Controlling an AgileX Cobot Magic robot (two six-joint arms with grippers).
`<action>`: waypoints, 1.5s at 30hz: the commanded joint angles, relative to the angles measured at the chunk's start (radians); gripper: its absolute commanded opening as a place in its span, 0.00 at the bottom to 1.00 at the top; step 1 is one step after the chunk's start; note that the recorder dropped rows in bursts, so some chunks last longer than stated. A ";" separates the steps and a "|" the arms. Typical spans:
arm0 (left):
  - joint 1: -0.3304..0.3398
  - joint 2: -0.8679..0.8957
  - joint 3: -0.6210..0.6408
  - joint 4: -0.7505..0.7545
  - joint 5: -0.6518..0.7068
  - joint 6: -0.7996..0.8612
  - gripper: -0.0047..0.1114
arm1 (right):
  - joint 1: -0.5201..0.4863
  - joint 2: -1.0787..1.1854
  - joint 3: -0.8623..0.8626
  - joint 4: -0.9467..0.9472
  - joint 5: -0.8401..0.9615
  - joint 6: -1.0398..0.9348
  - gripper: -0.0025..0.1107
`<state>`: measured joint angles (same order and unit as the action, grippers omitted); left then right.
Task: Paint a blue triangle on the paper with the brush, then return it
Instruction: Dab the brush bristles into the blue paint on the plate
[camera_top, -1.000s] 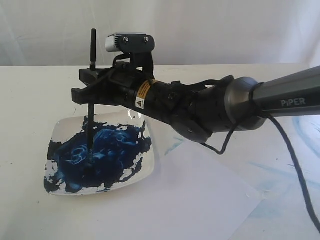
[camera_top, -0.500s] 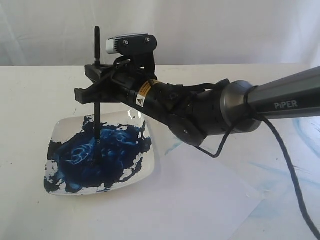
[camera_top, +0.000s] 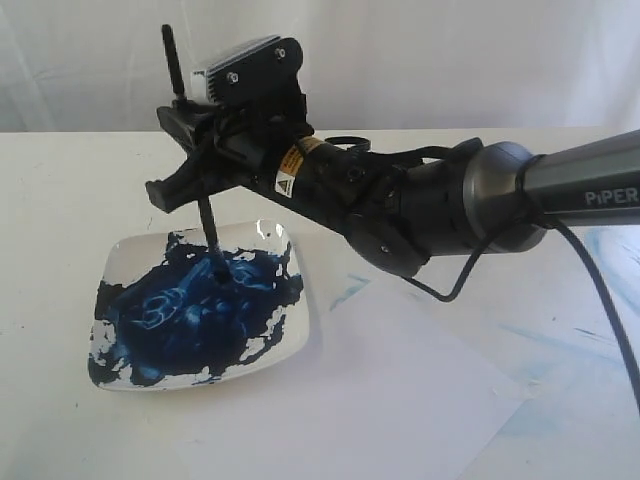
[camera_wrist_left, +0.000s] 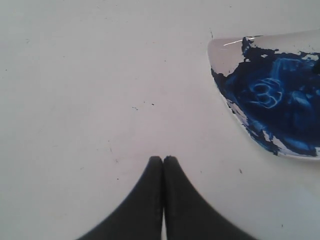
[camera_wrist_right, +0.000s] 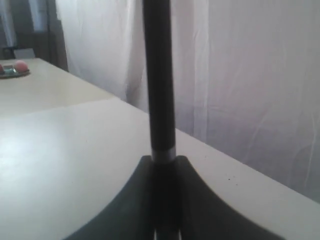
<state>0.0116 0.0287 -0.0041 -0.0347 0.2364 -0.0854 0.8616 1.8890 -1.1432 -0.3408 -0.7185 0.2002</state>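
- Paper (camera_top: 400, 400): white sheet flat on the worktop (camera_top: 60, 200), filling the 5 o'clock part of the exterior view; its near-left edge lies just beside the dish, and a faint pale-blue smear (camera_top: 348, 291) marks it close to the dish's right corner.
- Dish (camera_top: 125, 255): square and white, at 8 o'clock in the view, most of its inside covered in dark blue paint (camera_top: 190, 320) with paler swirls.
- Brush (camera_top: 203, 215): black handle tilted, upper end leaning toward 11 o'clock, bristle end lifted clear above the paint in the dish.
- Right claw (camera_top: 185, 150): reaching in from 3 o'clock, across the paper and over the dish, pinched tight on the brush handle; the right wrist view shows the handle rising from between the two fingers, silver band just above them.
- Left claw (camera_wrist_left: 163, 161): fingertips pressed together with nothing between them, over bare worktop, the dish's rim close by.
- White curtain (camera_top: 450, 60): hangs behind the worktop's far edge at 12 o'clock.
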 joint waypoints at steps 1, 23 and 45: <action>-0.004 -0.004 0.004 -0.009 0.002 0.003 0.04 | -0.001 -0.007 -0.001 -0.094 0.115 0.091 0.02; -0.004 -0.004 0.004 -0.009 0.002 0.003 0.04 | 0.006 -0.007 -0.001 -0.245 0.045 0.539 0.02; -0.004 -0.004 0.004 -0.009 0.002 0.003 0.04 | 0.004 -0.037 -0.001 -0.051 0.059 0.158 0.02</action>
<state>0.0116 0.0287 -0.0041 -0.0347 0.2364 -0.0854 0.8673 1.8788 -1.1432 -0.3977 -0.6106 0.3847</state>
